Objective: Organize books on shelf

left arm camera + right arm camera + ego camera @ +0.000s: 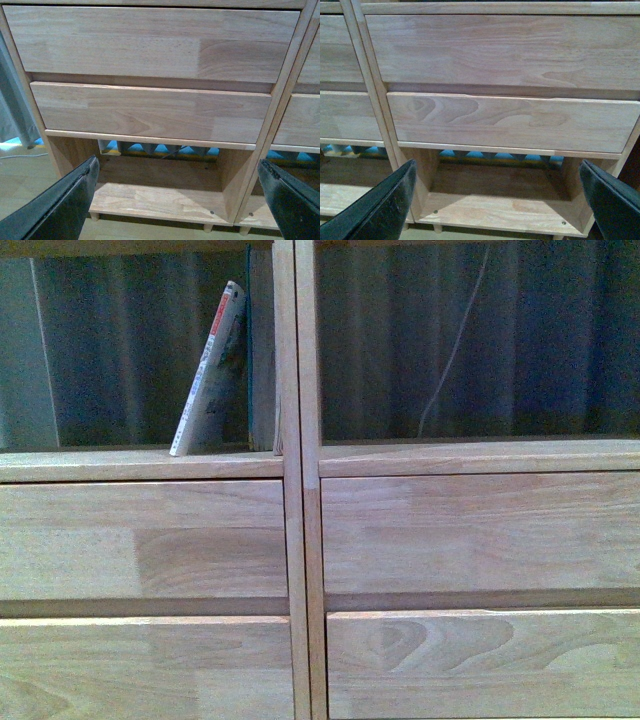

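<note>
Pale natural wood fills every view: the shelf stands close ahead, its two columns meeting at a central upright, with plain drawer-like fronts below the open compartments. Just left of that upright, in the open compartment above the drawer fronts, the white book leans with its top tipped toward the upright and its foot splayed out away from it. Between it and the upright stands a dark teal book, upright and pressed close to the wood. The matching compartment on the other side of the upright holds no books that I can see.

Both books look like thin paperbacks, so I judge them light, flexible and easily creased; the glossy white cover may slip under smooth pads. A hold across the covers near the spine, about midway up, should keep the white book from bowing as it is stood straight.

Neither arm shows in the front view. The left gripper and the right gripper both hang low before the bottom compartments of the shelf, well below the books, jaws spread wide and holding nothing.
</note>
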Motion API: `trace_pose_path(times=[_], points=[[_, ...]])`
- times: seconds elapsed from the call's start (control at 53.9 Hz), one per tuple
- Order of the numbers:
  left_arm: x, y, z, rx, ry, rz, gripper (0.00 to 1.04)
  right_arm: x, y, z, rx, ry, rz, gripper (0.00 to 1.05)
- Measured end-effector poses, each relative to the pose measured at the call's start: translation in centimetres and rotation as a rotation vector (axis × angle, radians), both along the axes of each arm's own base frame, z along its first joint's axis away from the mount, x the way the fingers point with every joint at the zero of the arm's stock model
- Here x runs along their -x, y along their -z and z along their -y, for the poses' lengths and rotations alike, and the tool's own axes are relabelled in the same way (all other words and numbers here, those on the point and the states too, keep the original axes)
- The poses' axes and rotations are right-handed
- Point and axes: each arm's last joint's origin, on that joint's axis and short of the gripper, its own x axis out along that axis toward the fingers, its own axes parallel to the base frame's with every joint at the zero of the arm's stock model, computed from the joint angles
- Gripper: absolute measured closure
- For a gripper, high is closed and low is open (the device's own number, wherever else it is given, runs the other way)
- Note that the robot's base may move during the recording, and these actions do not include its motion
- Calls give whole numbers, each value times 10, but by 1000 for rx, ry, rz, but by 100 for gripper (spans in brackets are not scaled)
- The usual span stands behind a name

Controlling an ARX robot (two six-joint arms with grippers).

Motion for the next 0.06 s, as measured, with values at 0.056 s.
trace_pose_path(times=[0.056], points=[[0,0,0,0,0,0,7,0,0,0,0,0,0,7]])
